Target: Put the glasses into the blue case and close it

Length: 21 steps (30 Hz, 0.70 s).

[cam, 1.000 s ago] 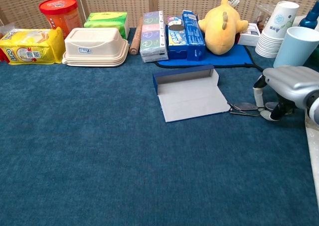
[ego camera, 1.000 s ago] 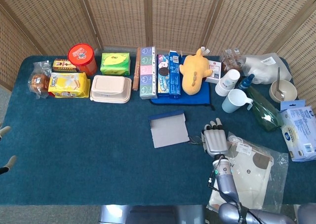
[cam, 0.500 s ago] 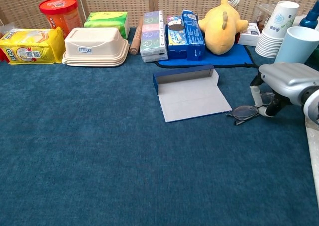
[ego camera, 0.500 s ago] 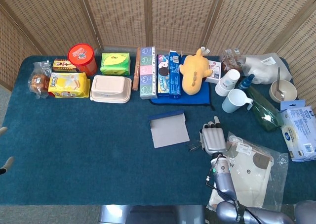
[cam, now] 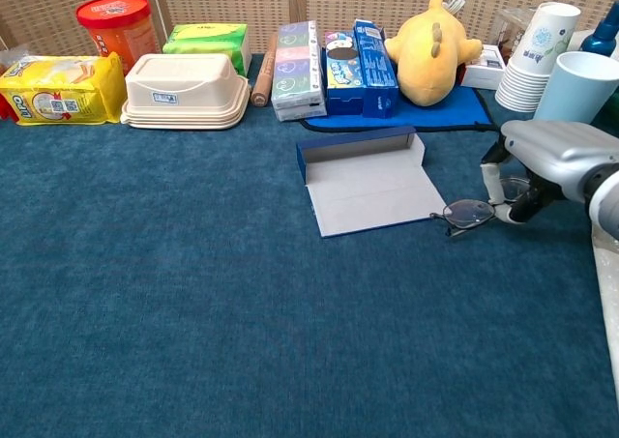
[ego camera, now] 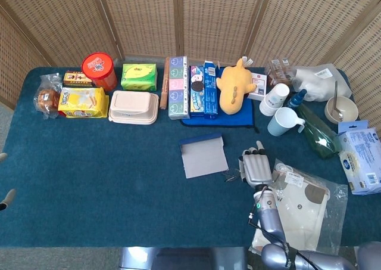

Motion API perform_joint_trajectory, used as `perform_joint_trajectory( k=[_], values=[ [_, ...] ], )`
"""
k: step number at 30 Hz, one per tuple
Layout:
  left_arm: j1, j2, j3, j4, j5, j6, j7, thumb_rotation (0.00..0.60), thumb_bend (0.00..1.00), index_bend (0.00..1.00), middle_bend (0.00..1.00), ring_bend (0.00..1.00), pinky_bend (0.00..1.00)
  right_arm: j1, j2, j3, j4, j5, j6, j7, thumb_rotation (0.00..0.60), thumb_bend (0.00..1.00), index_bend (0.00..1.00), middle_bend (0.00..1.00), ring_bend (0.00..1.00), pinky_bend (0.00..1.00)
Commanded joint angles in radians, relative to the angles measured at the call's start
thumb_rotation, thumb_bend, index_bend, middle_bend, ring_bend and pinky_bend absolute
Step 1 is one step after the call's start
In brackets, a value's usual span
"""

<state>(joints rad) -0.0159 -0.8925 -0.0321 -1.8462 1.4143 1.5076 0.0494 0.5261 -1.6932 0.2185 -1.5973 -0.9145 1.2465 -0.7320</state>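
Observation:
The blue case (cam: 372,182) lies open on the blue cloth, its grey flap spread flat toward me and its blue trough at the far side; the head view shows the case (ego camera: 203,155) at mid-table. Just right of the flap are the thin-rimmed glasses (cam: 471,212), one lens showing and tilted. My right hand (cam: 546,158) pinches them near the bridge between its fingertips, and the other lens is half hidden behind them. From above, the right hand (ego camera: 257,167) hides most of the glasses (ego camera: 231,176). Only fingertips of my left hand (ego camera: 5,195) show at the left edge, apart and holding nothing.
A yellow plush toy (cam: 430,46), snack boxes (cam: 298,69) and a lunch box (cam: 184,90) line the back. A cup stack (cam: 534,56) and pale mug (cam: 580,88) stand behind my right hand. A plastic bag (ego camera: 300,207) lies to its right.
My right hand has drawn the glasses left toward the case flap. They now sit tilted in its pinch rather than flat on the cloth. The left hand has barely moved.

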Motion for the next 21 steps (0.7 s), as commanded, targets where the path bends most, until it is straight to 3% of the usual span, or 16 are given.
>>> perform_joint_trajectory(
  k=[1,10,21],
  values=[
    [0.0,0.001,-0.002,-0.001,0.001,0.002,0.002,0.6,0.28,0.11,0.06,0.0,0.0,-0.004,0.015,0.005,-0.028,-0.001,-0.002,0.02,0.6,0.38,0.7,0.4,0.25,0.08],
    [-0.005,0.008,-0.008,-0.011,0.01,0.007,0.01,0.6,0.28,0.11,0.06,0.0,0.0,-0.004,0.063,0.013,-0.142,-0.029,0.025,0.038,0.6,0.38,0.7,0.4,0.25,0.08],
    [-0.003,0.008,-0.007,-0.008,0.025,0.013,-0.004,0.6,0.28,0.11,0.06,0.0,0.0,0.062,0.042,0.048,-0.284,-0.021,0.079,-0.084,0.6,0.38,0.69,0.4,0.25,0.08]
  ],
)
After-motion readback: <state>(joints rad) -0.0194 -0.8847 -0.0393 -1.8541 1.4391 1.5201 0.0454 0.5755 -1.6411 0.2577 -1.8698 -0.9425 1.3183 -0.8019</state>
